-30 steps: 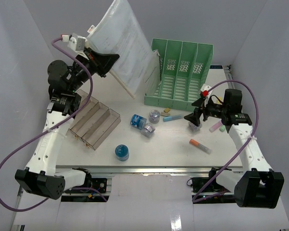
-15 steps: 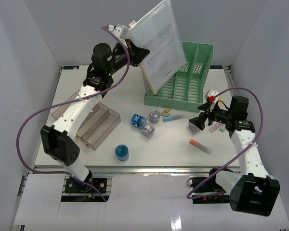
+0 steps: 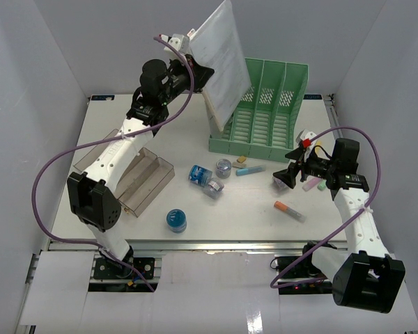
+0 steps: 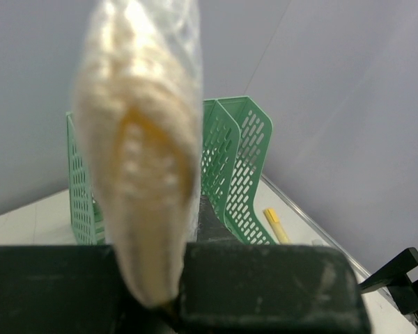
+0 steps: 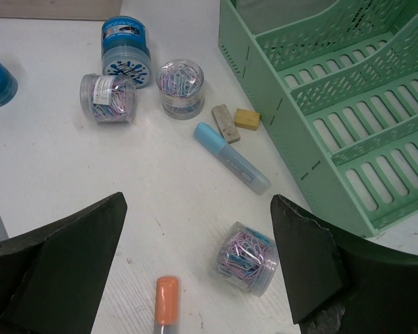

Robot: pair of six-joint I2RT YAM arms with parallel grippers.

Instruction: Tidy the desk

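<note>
The white desk (image 3: 184, 142) carries scattered stationery. My left gripper (image 3: 195, 73) is raised at the back and shut on a clear plastic sleeve of papers (image 3: 223, 62), held tilted over the left end of the green file rack (image 3: 265, 111). In the left wrist view the sleeve (image 4: 143, 160) fills the middle, pinched at the gripper (image 4: 174, 278). My right gripper (image 3: 287, 175) is open and well above the desk. In the right wrist view its fingers frame a lying paper-clip jar (image 5: 247, 257), not touching it.
A grey-brown tray (image 3: 143, 181) with compartments lies at the left. Blue jars (image 3: 198, 174) (image 3: 176, 220), clip jars (image 3: 223, 167), a blue highlighter (image 5: 231, 156), two erasers (image 5: 223, 122), an orange marker (image 5: 166, 299) and markers by the right arm (image 3: 313, 184) lie about. A metal rail (image 3: 216, 243) edges the front.
</note>
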